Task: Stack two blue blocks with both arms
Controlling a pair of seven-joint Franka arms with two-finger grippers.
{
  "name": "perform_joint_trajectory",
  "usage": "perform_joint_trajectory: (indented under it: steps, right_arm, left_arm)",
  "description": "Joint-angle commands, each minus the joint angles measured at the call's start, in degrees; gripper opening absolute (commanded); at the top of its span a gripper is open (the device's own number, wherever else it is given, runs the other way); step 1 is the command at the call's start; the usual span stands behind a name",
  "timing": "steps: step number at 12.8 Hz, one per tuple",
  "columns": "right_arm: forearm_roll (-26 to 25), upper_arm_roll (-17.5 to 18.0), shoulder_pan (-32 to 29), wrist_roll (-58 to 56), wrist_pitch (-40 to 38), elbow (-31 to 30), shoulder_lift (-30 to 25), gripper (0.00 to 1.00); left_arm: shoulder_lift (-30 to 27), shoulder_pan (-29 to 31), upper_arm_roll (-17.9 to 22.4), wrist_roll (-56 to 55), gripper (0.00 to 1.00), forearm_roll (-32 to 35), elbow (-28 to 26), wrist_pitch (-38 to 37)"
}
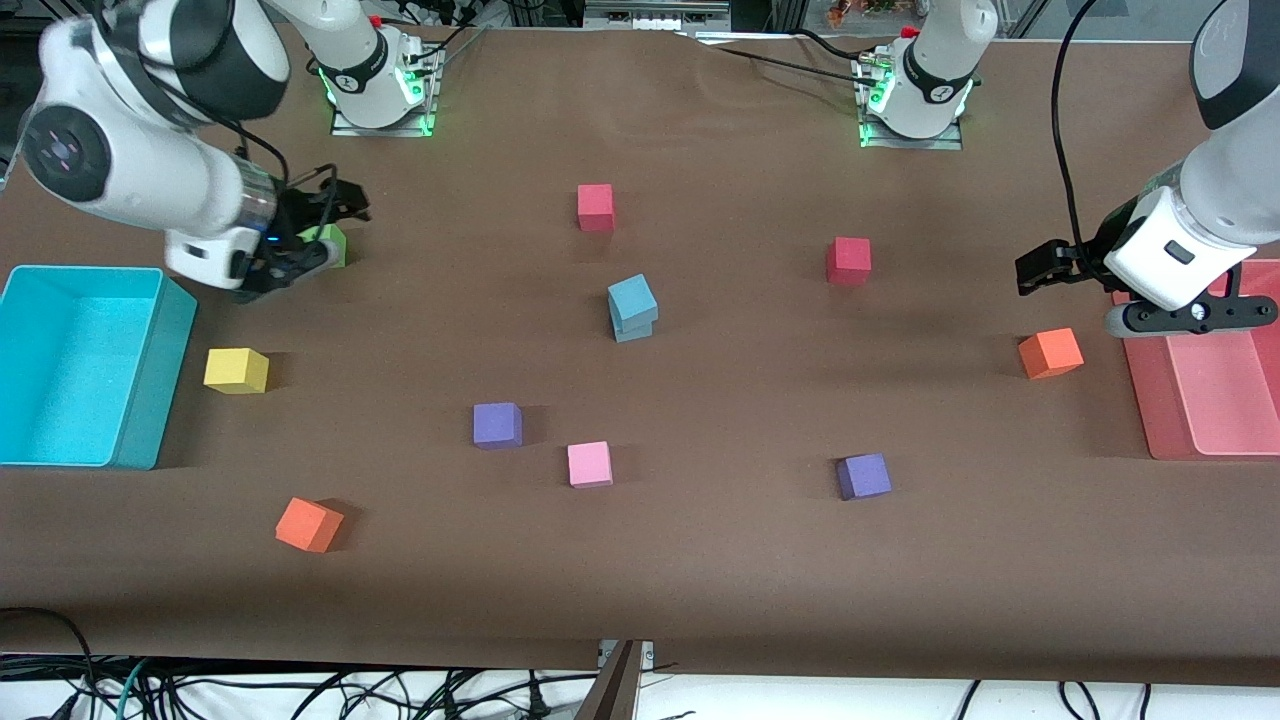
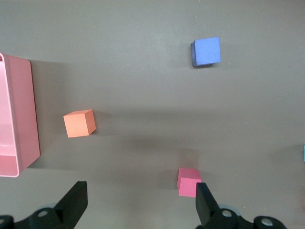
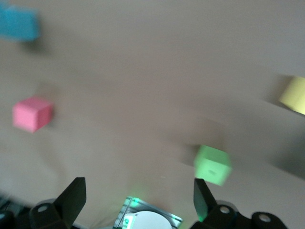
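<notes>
The two sky-blue blocks stand stacked in the middle of the table, the upper block (image 1: 632, 298) turned a little on the lower block (image 1: 635, 330). No gripper touches them. The stack shows as a blue patch (image 3: 18, 23) in the right wrist view. My left gripper (image 1: 1040, 268) is open and empty above the table at the left arm's end, beside the orange cube (image 1: 1050, 353); its jaws (image 2: 140, 200) stand wide apart. My right gripper (image 1: 325, 225) is open and empty over the green cube (image 1: 330, 243) at the right arm's end; its jaws (image 3: 139, 198) stand wide apart.
A cyan bin (image 1: 140, 370) stands at the right arm's end, a pink tray (image 1: 1150, 400) at the left arm's end. Scattered cubes: two red (image 1: 595, 207) (image 1: 848, 260), yellow (image 1: 236, 370), two purple (image 1: 497, 424) (image 1: 863, 476), pink (image 1: 589, 464), two orange (image 1: 309, 524).
</notes>
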Motion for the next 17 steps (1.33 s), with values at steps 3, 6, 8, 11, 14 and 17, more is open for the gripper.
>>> perform_joint_trajectory:
  steps: [3, 6, 8, 11, 14, 17]
  right_arm:
    - [-4.17, 2.12, -6.46, 10.94, -5.71, 17.71, 0.52, 1.0]
    - [-1.68, -5.02, -4.01, 11.29, -5.64, 23.55, 0.79, 1.0]
    - [-1.34, -9.78, -0.49, 11.12, -5.55, 23.21, 1.14, 1.0]
    - [-1.16, -9.79, -0.3, 11.12, -3.62, 20.93, 1.49, 1.0]
    - [-1.25, -9.62, -0.56, 10.94, -3.53, 20.66, 1.32, 1.0]
    - [-1.25, -7.61, -2.4, 11.03, -3.61, 20.48, 1.14, 1.0]
  left_arm:
    - [-0.6, -0.14, -0.19, 0.49, 1.0, 1.48, -1.47, 0.98]
    - [-0.51, 0.56, -0.19, 1.19, 1.0, 1.39, -1.73, 0.8]
    - [-0.42, 0.56, -0.19, 1.19, 1.0, 1.31, -1.81, 0.36]
    - [-0.42, 0.48, -0.19, 1.19, 1.0, 0.95, -1.73, -0.16]
    - [-0.6, 0.48, -0.27, 3.02, 1.0, 0.25, -1.55, -0.69]
    - [-0.95, 0.56, -0.36, 4.88, 1.0, -3.33, -1.81, -1.04]
